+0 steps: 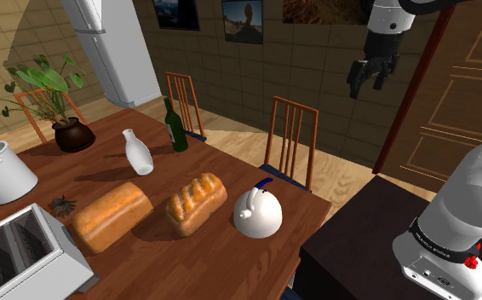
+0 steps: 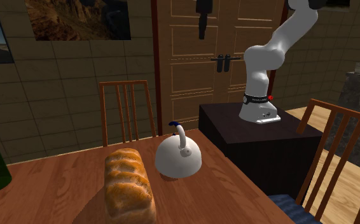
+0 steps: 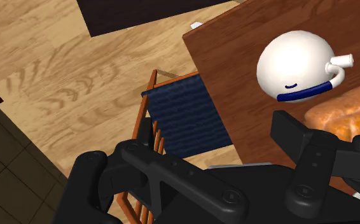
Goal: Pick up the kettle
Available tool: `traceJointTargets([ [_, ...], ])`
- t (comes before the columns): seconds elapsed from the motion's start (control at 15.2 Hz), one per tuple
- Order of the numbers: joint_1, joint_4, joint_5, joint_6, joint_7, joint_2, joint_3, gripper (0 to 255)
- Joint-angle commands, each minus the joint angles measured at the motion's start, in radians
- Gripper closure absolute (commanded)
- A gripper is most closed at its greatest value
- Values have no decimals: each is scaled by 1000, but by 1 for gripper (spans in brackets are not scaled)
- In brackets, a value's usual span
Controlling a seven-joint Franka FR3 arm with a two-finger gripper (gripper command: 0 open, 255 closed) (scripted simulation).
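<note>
Shoulder view: larger bread loaf (image 1: 111,216), smaller bread loaf (image 1: 195,203), then white kettle (image 1: 258,211) upright just beside it, near the wooden desk (image 1: 188,264) edge. Hand (image 1: 365,85) high up, well apart from kettle, fingers apart, empty.

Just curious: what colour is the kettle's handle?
The handle is dark blue, on a white kettle; the wrist view shows it best.
</note>
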Motion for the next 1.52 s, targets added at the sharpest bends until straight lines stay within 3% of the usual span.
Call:
traceJointTargets([
  [0.0,0,0,0,0,0,0,0,0],
  [0.4,-7,-145,102,114,278,-34,151,0],
  [0.73,-5,-213,194,231,512,7,291,0],
  [1.12,-23,-225,280,397,797,147,471,0],
  [1.45,-82,-177,293,541,1047,326,631,0],
])
